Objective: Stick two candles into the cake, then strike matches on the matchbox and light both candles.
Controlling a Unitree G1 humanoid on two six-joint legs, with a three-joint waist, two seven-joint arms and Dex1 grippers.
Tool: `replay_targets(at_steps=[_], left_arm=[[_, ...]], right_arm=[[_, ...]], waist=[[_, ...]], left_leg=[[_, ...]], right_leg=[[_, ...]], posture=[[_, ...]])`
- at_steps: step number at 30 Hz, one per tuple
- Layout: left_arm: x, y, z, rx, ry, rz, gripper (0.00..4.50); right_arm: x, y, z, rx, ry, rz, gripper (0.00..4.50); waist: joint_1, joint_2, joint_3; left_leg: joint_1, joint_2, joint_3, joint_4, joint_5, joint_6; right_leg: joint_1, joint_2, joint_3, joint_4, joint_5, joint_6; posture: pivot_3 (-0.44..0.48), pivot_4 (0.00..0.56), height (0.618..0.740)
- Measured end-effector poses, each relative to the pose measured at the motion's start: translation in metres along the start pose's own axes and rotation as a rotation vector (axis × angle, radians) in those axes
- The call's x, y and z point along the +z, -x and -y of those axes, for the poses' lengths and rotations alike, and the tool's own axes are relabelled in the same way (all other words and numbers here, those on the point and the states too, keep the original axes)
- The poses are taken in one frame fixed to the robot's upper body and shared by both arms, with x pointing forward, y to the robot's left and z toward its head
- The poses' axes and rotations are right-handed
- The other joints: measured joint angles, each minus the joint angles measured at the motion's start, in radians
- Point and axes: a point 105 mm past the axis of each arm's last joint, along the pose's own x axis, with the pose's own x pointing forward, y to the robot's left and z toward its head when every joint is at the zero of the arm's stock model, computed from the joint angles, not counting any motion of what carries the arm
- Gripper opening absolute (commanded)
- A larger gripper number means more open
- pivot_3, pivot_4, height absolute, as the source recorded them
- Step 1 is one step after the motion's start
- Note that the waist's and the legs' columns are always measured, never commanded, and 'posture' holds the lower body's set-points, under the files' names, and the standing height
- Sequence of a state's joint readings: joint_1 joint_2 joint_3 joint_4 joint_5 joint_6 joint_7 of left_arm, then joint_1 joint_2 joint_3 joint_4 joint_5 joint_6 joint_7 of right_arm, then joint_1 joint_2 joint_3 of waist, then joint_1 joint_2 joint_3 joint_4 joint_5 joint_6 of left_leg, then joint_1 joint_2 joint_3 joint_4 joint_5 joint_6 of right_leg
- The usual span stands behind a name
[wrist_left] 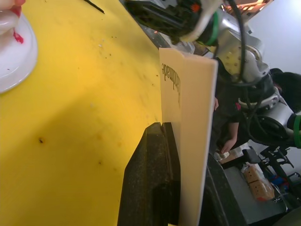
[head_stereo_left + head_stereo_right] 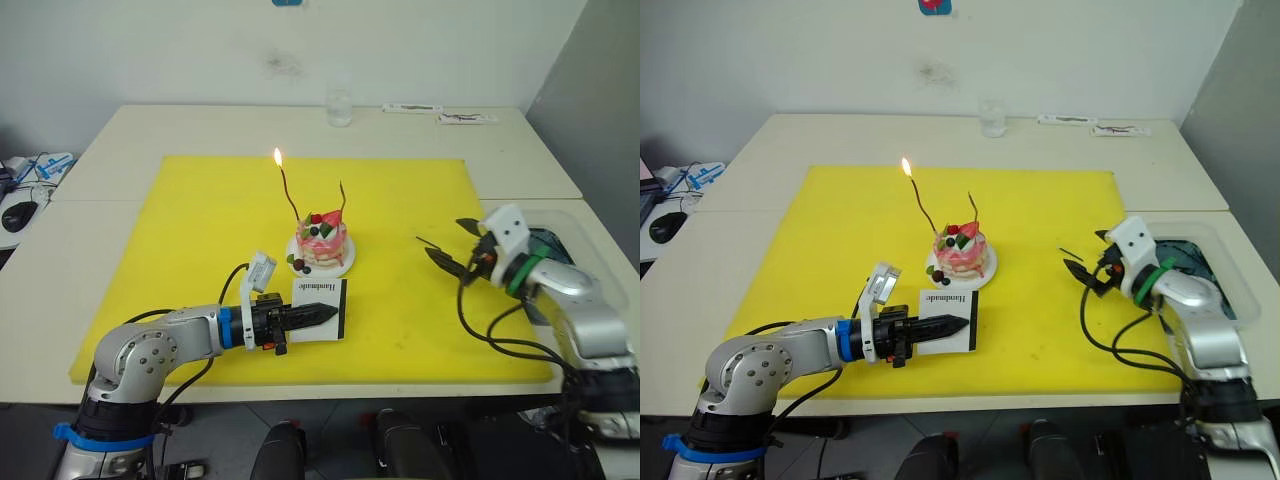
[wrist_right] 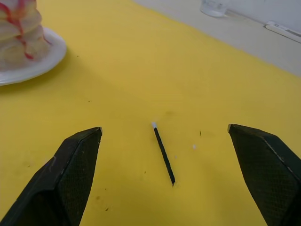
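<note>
Where pale tables [image 2: 520, 150] meet, a yellow mat [image 2: 200, 250] lies flat.

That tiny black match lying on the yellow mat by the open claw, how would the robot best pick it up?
Probably at mid-length, from straight above. The match lies flat and alone on the yellow mat, so only its thin sides offer a hold. The right gripper is open with a finger on either side of it; lowering it and closing across the stick looks sensible, keeping off the pale tip, which looks like the striking end.
</note>
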State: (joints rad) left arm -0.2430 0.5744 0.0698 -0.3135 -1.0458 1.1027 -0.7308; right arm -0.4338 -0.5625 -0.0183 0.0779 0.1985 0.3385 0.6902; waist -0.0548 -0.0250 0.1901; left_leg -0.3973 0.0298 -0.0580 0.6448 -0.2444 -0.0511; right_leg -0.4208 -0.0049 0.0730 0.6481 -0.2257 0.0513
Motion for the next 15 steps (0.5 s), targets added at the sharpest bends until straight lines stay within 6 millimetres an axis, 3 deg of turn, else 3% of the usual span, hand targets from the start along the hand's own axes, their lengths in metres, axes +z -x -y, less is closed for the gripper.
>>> replay_targets(at_steps=[4, 11, 15], left_arm=[[0.0, 0.0, 0.0, 0.001, -0.001, 0.001, 0.0], [-0.003, 0.001, 0.0, 0.013, 0.003, -0.001, 0.0], [-0.003, 0.001, -0.001, 0.021, 0.003, 0.0, 0.0]], right_arm=[[-0.008, -0.016, 0.007, -0.005, -0.03, -0.018, 4.48], [-0.025, -0.026, 0.001, -0.002, -0.072, -0.086, 4.48], [-0.026, -0.028, -0.002, -0.004, -0.108, -0.114, 3.56]], waist=[[0.0, 0.0, 0.0], [0.0, 0.0, 0.0], [-0.001, 0.0, 0.0]], left_leg=[[0.0, 0.0, 0.0, 0.0, 0.0, 0.0], [0.0, 0.0, 0.0, 0.0, 0.0, 0.0], [0.001, 0.0, -0.001, 0.0, 0.0, 0.0]], right_leg=[[0.0, 0.0, 0.0, 0.0, 0.0, 0.0], [0.0, 0.0, 0.0, 0.001, 0.0, 0.0], [0.001, 0.0, 0.0, 0.002, 0.0, 0.0]], posture=[[0.0, 0.15, 0.74], [0.0, 0.15, 0.74], [0.0, 0.15, 0.74]])
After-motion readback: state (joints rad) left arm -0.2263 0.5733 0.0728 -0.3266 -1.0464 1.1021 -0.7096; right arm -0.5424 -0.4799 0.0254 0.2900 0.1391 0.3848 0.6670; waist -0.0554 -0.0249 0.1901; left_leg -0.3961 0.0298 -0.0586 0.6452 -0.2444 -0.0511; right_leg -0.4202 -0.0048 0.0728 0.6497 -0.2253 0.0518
